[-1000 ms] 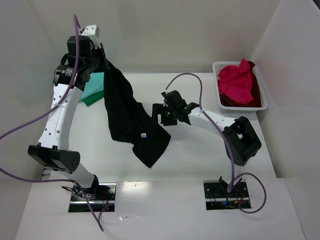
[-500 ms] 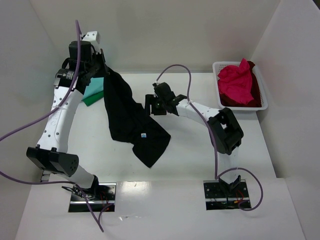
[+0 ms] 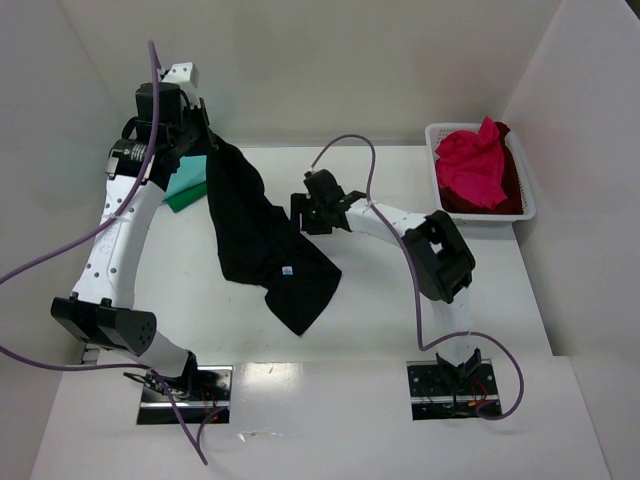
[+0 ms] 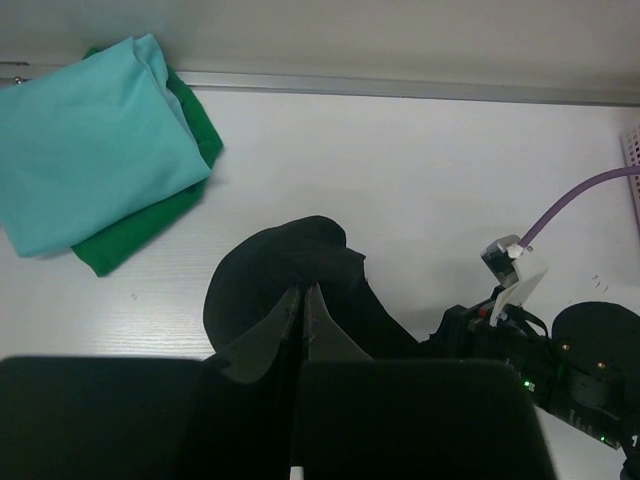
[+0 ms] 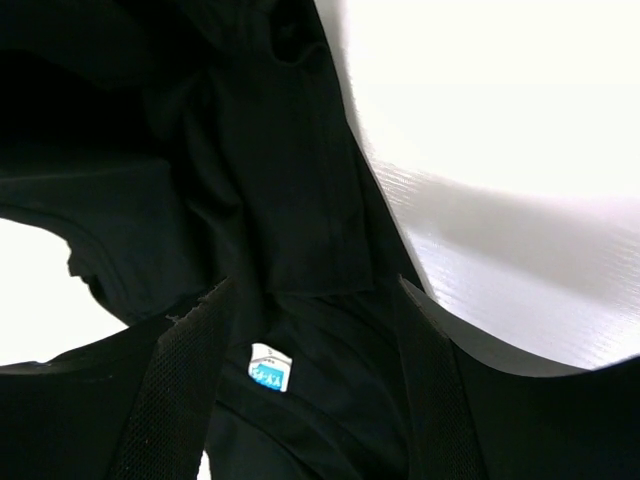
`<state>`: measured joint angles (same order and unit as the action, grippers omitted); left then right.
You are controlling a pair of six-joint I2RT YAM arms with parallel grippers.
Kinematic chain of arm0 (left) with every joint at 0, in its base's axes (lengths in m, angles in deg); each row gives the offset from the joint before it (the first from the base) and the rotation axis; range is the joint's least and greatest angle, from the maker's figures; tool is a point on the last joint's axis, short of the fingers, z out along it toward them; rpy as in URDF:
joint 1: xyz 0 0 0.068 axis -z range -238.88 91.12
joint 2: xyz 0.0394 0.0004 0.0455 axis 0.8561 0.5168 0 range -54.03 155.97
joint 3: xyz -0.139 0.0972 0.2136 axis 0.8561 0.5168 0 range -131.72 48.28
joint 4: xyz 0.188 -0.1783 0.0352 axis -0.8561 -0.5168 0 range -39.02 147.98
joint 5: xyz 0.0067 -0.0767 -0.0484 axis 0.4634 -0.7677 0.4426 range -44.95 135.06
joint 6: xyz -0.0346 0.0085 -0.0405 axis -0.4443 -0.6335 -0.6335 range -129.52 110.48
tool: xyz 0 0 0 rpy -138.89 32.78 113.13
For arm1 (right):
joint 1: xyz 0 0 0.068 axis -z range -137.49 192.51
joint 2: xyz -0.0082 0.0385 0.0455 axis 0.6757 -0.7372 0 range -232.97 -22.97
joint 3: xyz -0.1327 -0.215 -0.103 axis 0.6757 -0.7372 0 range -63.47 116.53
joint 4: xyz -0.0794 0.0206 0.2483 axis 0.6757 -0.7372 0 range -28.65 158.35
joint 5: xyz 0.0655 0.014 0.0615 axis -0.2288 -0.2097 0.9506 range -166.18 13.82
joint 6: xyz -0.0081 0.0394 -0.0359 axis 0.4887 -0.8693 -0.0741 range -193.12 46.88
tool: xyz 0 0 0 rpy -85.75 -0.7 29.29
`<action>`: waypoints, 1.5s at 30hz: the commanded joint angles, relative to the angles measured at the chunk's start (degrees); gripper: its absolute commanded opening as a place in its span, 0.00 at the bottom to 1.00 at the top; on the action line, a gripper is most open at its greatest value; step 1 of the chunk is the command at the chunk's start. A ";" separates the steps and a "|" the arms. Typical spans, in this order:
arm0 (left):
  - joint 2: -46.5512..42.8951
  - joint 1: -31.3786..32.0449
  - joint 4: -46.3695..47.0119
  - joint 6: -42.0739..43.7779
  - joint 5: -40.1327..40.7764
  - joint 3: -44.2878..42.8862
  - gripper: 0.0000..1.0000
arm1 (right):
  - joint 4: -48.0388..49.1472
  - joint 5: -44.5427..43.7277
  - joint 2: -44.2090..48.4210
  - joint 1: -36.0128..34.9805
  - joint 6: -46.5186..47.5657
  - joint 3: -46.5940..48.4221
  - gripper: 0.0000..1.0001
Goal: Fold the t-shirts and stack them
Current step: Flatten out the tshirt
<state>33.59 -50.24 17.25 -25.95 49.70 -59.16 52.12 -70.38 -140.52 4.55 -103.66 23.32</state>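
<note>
Black tee (image 4: 290, 255) — btwn L gripper (image 4: 303, 292) fingers (image 4: 262, 343)

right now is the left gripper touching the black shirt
Touching: left wrist view shows the left gripper pinched shut on a fold of the black shirt.

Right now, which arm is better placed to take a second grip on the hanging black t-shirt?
Right. The right gripper is open and faces the black t-shirt, with cloth and its label between the fingers in the wrist view. The left gripper is shut on the shirt's top, holding it up.
</note>
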 commanded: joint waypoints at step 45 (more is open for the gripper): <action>-0.34 -0.90 1.79 0.87 0.01 1.62 0.02 | 0.31 2.28 -2.85 0.07 -1.54 -1.09 0.40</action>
<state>33.94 -50.26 17.27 -25.92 49.68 -57.81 50.79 -68.43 -144.48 4.58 -105.04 23.10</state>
